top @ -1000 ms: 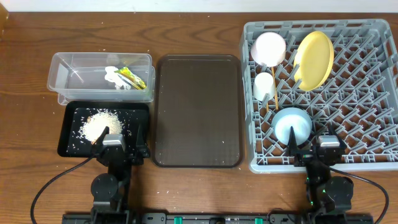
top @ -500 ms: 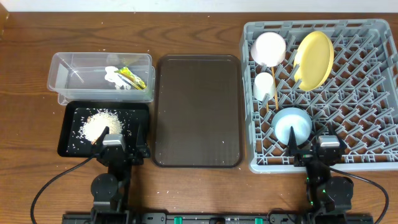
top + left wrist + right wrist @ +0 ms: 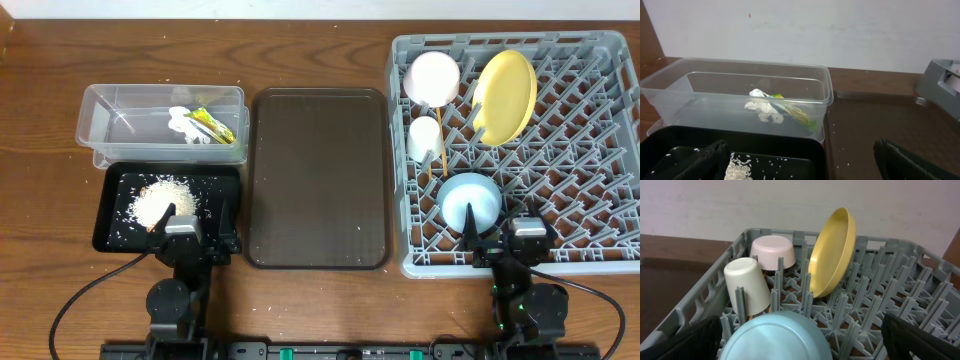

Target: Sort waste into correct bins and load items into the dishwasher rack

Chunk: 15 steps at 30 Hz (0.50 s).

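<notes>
Nothing's budged since a second ago: the left tool (image 3: 800,162) sits spread wide over the near end of the black tray (image 3: 115,235) with nothing in it. The right tool (image 3: 800,340) is just as wide and empty at the near wall of the dishwasher rack (image 3: 590,150). Rice crumbs (image 3: 158,202) are heaped in the black tray, the tissue (image 3: 182,124) and snack wrapper (image 3: 212,124) lie in the clear tub (image 3: 120,110) behind it, and the white bowl (image 3: 432,77), cup (image 3: 424,138), chopsticks (image 3: 438,160), yellow plate (image 3: 504,96) on edge and blue dish (image 3: 471,200) are all in the rack.
</notes>
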### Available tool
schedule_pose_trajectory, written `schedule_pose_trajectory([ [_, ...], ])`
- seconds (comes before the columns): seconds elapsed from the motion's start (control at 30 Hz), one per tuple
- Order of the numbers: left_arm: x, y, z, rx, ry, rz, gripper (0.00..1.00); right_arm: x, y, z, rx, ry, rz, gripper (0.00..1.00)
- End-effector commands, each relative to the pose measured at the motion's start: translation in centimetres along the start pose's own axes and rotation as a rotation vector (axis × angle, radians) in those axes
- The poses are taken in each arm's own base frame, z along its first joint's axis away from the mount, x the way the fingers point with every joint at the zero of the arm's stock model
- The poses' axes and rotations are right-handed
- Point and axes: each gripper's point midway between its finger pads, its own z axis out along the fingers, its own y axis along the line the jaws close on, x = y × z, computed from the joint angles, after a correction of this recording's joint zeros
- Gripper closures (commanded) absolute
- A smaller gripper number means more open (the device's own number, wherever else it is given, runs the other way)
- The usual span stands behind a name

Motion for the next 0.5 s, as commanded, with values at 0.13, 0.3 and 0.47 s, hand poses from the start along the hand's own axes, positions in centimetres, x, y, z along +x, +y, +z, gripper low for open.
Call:
schedule_pose_trajectory([
  [0.13,1.67,0.25,0.05,-0.012,0.053,0.021,0.06,0.04,-0.18,-0.02,0.006,-0.001,-0.011,0.01],
  [0.3,1.67,0.26,0.05,-0.012,0.053,0.021,0.06,0.04,-0.18,-0.02,0.006,-0.001,-0.012,0.01],
  [0.47,1.68,0.25,0.05,-0.012,0.054,0.021,0.06,0.04,-0.18,-0.02,0.006,-0.001,-0.011,0.01],
])
